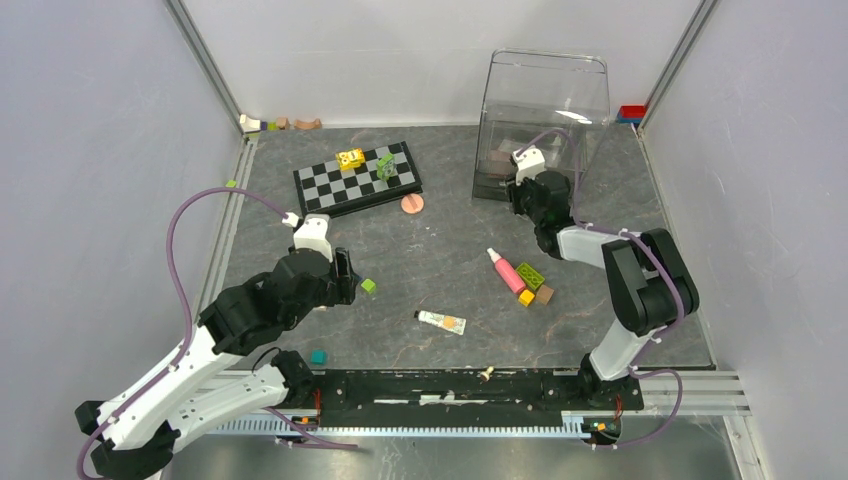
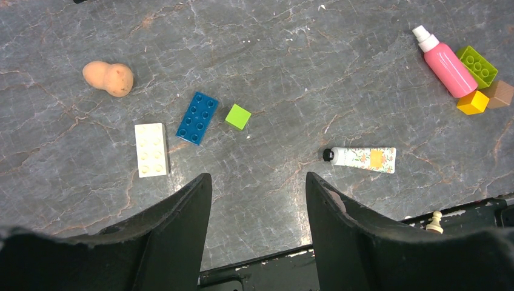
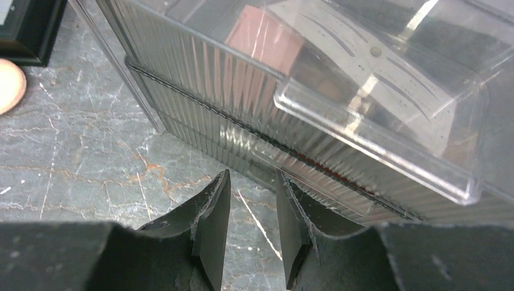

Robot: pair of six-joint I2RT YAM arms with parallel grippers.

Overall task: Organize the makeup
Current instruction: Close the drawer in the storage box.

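My left gripper hovers open and empty over the table. Ahead of it lie a cream flowered tube, a pink bottle and a peach gourd-shaped sponge. My right gripper is low at the front wall of the clear box, its jaws a little apart with nothing between them. Inside the box I see a brown-pink palette and a white card. A round peach sponge lies left of the box.
The chessboard with toy blocks on it sits at the back left. Loose blocks lie about: white brick, blue brick, green cube, a green, yellow and brown cluster beside the pink bottle, teal cube. Small items rest at the back wall.
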